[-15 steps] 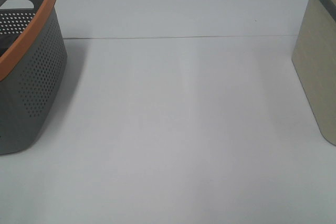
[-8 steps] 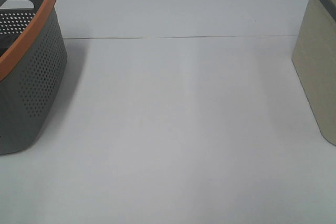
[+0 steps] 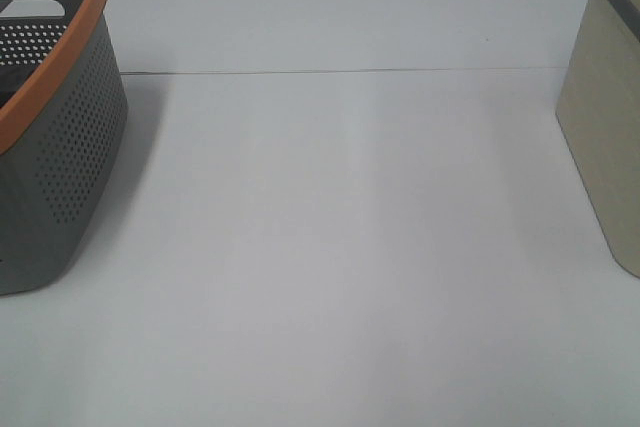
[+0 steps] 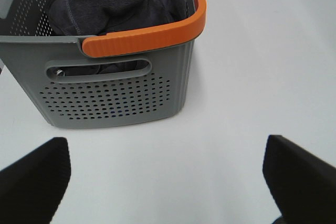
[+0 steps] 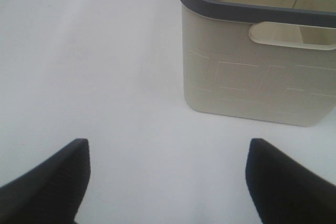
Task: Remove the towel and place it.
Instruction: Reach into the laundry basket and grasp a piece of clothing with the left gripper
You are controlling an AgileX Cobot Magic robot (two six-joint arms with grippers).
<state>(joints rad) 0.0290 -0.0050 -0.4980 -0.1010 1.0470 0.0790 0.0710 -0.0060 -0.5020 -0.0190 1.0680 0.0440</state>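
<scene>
The towel [image 4: 113, 6] is a dark navy-grey cloth bunched inside the grey perforated basket [image 4: 113, 93] with an orange rim. The basket also shows at the left edge of the exterior view [image 3: 60, 147]; a bit of the towel shows inside it there. My left gripper [image 4: 168, 174] is open and empty, its black fingers [image 4: 37, 174] spread wide over the table in front of the basket. My right gripper [image 5: 168, 177] is open and empty, its fingers [image 5: 50, 179] spread over the table in front of a cream bin. Neither gripper shows in the exterior view.
A cream bin [image 5: 257, 72] with a dark grey rim stands on the right; it also shows at the right edge of the exterior view [image 3: 605, 127]. The white table [image 3: 340, 227] spans between basket and bin, with a seam line across its far part.
</scene>
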